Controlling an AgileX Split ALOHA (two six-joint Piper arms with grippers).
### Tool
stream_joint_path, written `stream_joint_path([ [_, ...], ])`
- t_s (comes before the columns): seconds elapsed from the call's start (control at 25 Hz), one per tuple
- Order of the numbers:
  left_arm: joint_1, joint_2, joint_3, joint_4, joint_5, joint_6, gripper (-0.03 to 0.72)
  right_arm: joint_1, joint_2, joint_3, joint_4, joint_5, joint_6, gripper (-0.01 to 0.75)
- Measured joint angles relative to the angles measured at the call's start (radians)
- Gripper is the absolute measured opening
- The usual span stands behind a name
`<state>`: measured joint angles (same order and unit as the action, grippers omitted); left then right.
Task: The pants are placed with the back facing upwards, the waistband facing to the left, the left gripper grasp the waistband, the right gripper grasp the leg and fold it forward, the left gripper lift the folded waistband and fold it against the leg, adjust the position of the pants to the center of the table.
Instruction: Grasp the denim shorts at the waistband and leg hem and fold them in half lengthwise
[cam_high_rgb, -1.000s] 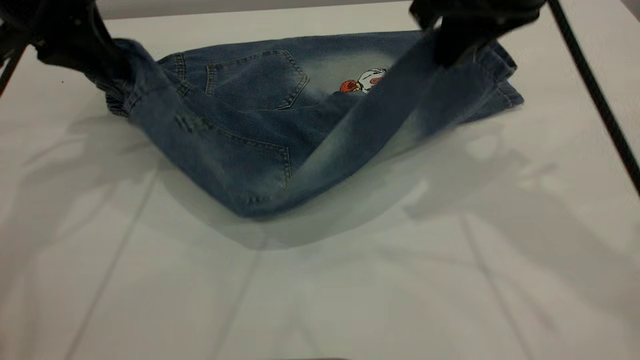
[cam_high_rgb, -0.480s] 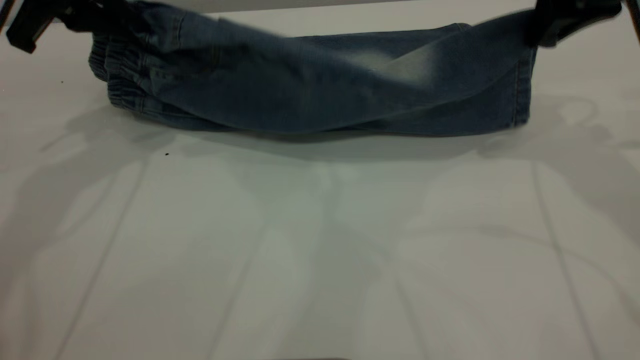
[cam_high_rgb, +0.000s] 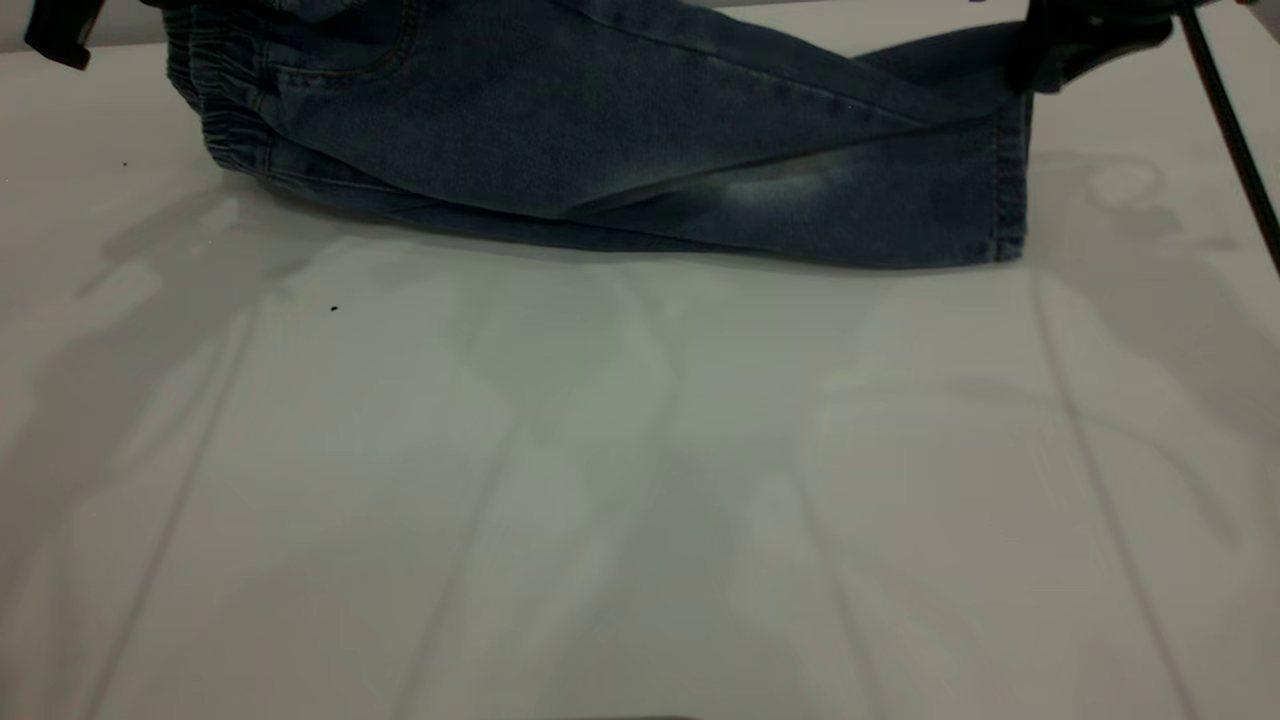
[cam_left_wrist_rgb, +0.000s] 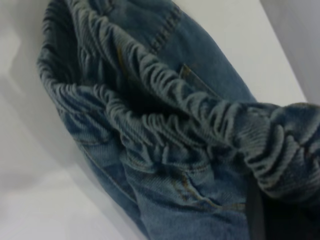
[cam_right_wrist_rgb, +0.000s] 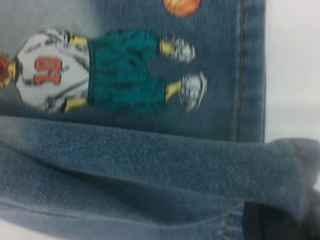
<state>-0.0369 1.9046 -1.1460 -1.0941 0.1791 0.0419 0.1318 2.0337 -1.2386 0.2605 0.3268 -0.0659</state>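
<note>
Where grippers hold it, faded-blue pants (cam_high_rgb: 640, 150), gathered waistband (cam_left_wrist_rgb: 165, 125).

Close view of the waistband (cam_left_wrist_rgb: 165, 125), its gathered elastic running in tight ruffles across the frame and folded so that two ruffled bands lie against each other with a dark gap between them. Below the gathers, the denim of the pants (cam_left_wrist_rgb: 185, 200) shows orange-tan stitched seams (a further stitched seam and a small tab show above the gathers). The white table (cam_left_wrist_rgb: 40, 200) lies beneath. A dark vertical strip (cam_left_wrist_rgb: 254, 212) crosses the denim under the bunched band; what it is cannot be told.
</note>
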Motion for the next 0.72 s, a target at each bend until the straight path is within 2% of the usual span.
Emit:
stream_joint_path([
  [0.32,0.000,0.092,0.000,-0.146,-0.114,0.000,0.074,0.000,0.055,-0.099,0.016,-0.013,0.000,0.036],
  [0.72,0.000,0.142,-0.019,-0.191,-0.213,0.000,0.074,0.000,0.120,-0.135,0.037,-0.153,-0.017,0.036],
])
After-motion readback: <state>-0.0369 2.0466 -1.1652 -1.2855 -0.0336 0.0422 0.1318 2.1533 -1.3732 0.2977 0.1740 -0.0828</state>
